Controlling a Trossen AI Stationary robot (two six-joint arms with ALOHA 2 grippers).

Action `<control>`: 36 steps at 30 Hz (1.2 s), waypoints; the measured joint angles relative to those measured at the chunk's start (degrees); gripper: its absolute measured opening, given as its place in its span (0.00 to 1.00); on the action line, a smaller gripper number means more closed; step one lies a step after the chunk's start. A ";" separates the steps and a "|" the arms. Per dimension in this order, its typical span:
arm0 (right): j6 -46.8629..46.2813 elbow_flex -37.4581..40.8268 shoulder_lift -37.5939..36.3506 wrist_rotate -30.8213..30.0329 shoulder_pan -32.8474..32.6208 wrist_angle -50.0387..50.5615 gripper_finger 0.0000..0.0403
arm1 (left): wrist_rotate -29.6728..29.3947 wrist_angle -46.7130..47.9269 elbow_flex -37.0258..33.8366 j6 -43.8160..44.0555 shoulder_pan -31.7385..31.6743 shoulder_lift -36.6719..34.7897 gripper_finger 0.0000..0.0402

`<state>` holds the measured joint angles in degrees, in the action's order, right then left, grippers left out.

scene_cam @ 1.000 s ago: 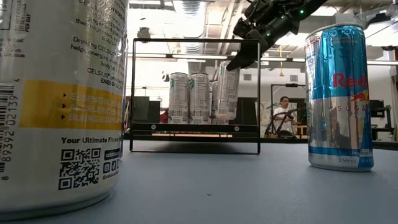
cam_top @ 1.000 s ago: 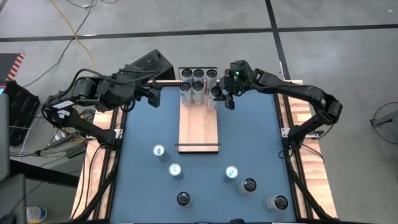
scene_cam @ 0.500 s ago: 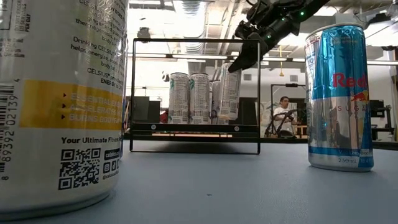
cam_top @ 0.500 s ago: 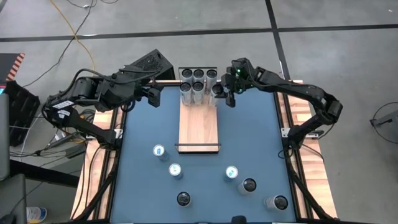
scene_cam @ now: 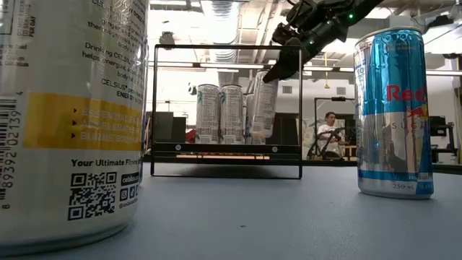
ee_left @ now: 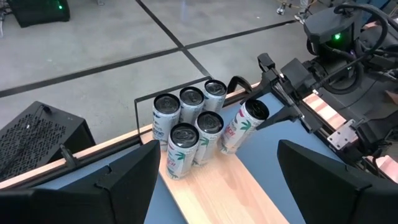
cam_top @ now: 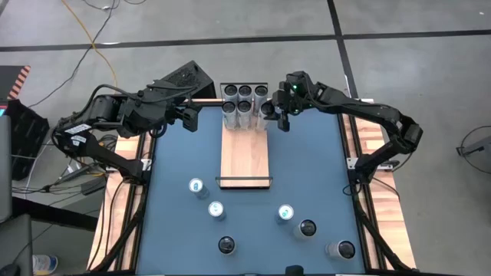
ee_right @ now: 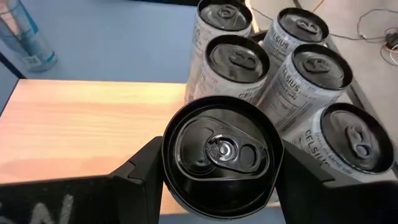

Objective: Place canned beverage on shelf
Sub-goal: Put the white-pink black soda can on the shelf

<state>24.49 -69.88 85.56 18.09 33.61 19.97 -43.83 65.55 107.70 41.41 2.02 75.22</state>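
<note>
Over the last second I've nudged my right gripper [ee_right: 217,180], pinching the tilted white slim can [ee_left: 244,126], in beside the five cans standing on the light-wood shelf [cam_top: 245,157], nearly ready to set down; the left gripper [ee_left: 214,186] stays spread.

Six cans [cam_top: 244,106] on shelf's [cam_top: 245,157] far end

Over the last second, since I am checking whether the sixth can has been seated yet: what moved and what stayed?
The right gripper, still shut on the tilted can, nudged it slightly closer to the five cans standing on the shelf; it is still tilted, not released. The left gripper stayed open beside the shelf, and the loose cans on the table did not move.
</note>
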 joint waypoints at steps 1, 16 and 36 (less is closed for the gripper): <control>0.00 0.13 0.00 0.00 -0.02 0.06 0.55 | 0.00 0.01 0.00 0.00 0.00 0.00 0.77; 1.01 0.23 0.00 0.04 -0.07 -0.71 0.56 | -0.04 0.01 0.00 0.24 0.00 0.00 0.77; 0.86 0.32 0.02 0.08 0.33 -1.84 0.56 | 3.19 -1.03 0.02 0.22 -0.02 -0.15 0.77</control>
<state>25.34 -69.56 85.58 18.17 33.93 18.13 -40.65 64.53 107.72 41.63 2.00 75.07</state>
